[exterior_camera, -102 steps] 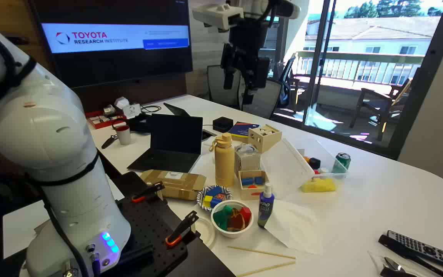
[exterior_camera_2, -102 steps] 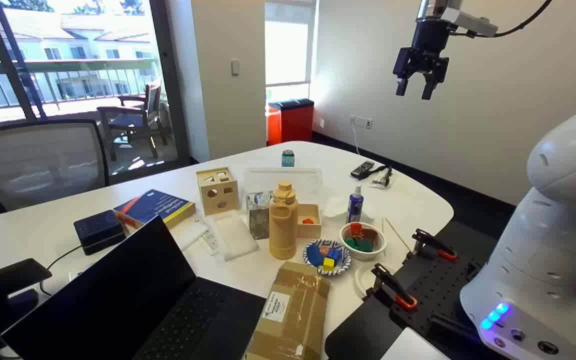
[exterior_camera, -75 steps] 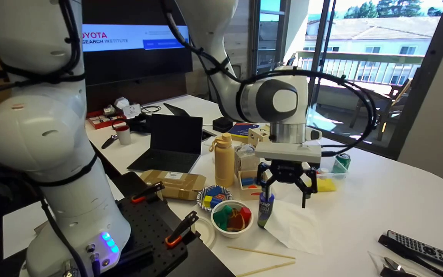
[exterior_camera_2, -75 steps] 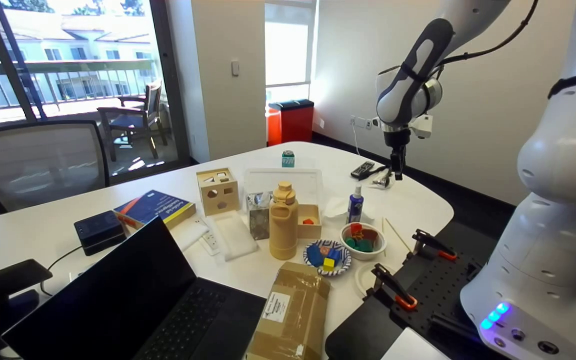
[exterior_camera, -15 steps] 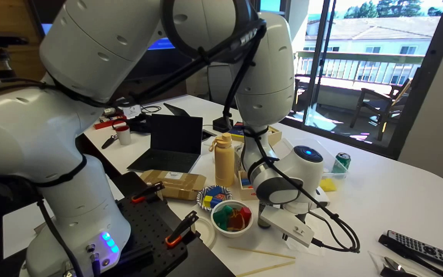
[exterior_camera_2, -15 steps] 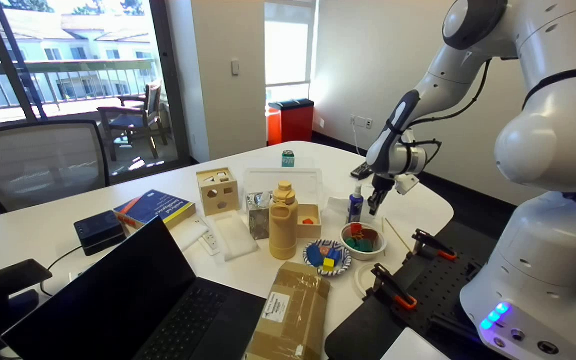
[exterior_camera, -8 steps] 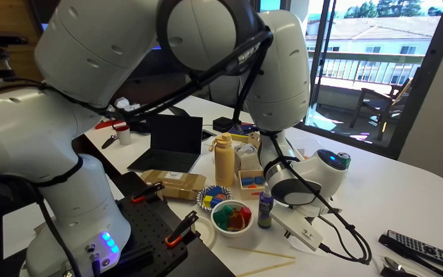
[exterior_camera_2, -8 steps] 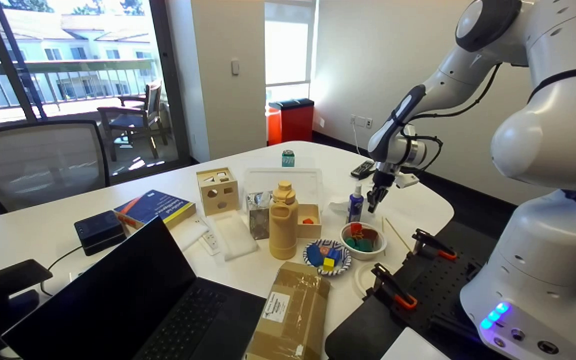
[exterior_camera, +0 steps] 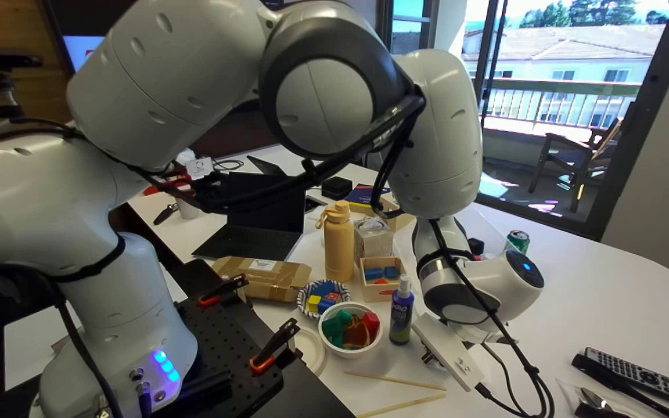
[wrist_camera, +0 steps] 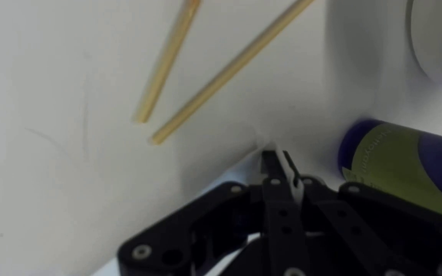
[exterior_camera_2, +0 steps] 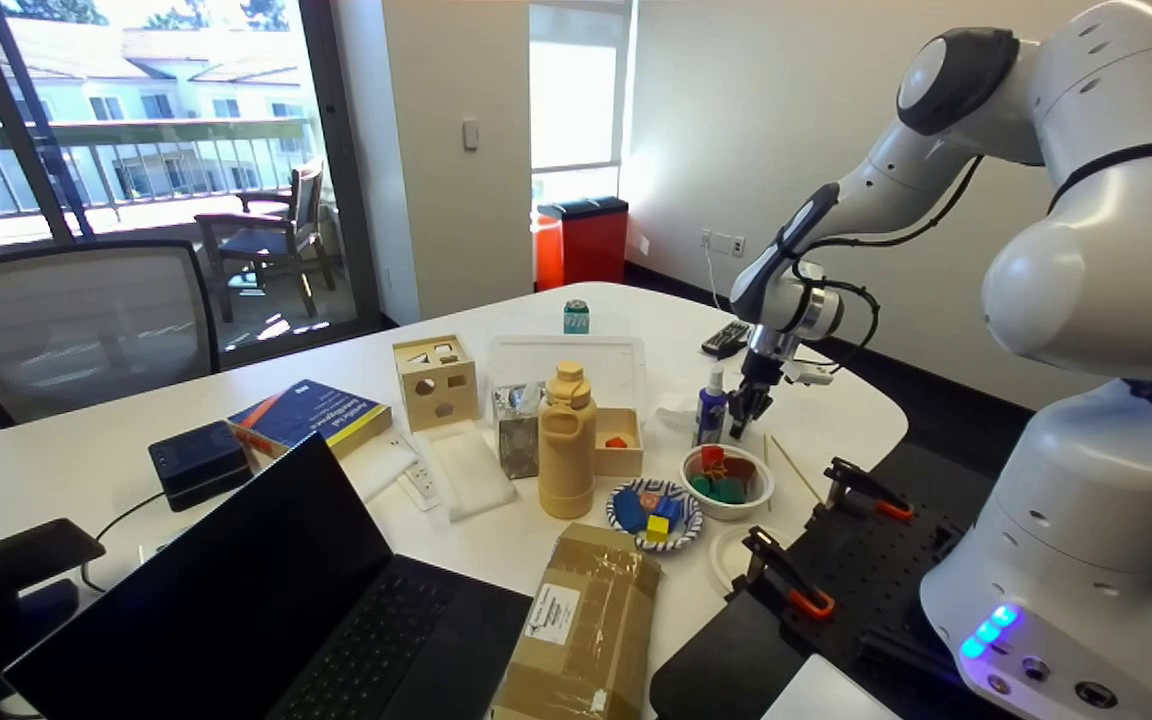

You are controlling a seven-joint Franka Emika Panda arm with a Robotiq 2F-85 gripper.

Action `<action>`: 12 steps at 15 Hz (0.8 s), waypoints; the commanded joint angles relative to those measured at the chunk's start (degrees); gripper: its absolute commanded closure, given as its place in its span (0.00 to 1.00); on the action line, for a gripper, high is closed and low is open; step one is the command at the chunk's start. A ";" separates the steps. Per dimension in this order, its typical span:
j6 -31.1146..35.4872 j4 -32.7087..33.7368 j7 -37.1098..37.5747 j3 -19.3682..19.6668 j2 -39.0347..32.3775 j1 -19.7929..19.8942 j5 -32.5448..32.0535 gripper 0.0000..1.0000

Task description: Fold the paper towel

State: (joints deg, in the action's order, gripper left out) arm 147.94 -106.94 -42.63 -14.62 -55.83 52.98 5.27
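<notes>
Paper towel (exterior_camera_2: 676, 420) is thin and plain white, lying on the counter (exterior_camera: 601, 278) just beside the spray bottle (exterior_camera: 400, 316); in an exterior view my arm (exterior_camera: 323, 98) covers it. At the wrist I see its edge slanting beneath my pincer (wrist_camera: 281, 158), whose jaws stand nearly together with a slim fold of it pinched between them. The cardboard package (exterior_camera_2: 586, 640) bears a label (exterior_camera_2: 552, 613) I can't make out; the book (exterior_camera_2: 311, 418) reads "Artificial Intelligence"; the bottle reads "EXPO" and, lower down, what looks like "Nettoyant". Open counter spreads from my pincer toward the remote (exterior_camera: 645, 376) and out to a rounded edge. Tightest is the upright bottle, just beside the jaws; 2 sticks (wrist_camera: 225, 74) lie near the tips.
</notes>
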 commanded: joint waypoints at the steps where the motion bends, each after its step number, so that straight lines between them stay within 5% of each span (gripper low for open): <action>1: -4.87 4.45 -0.84 -0.38 -2.00 1.30 4.38 1.00; 12: -9.22 7.83 -0.99 -0.44 -1.74 3.72 12.61 1.00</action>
State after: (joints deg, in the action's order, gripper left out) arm 141.00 -100.32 -42.72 -14.66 -57.67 55.92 15.45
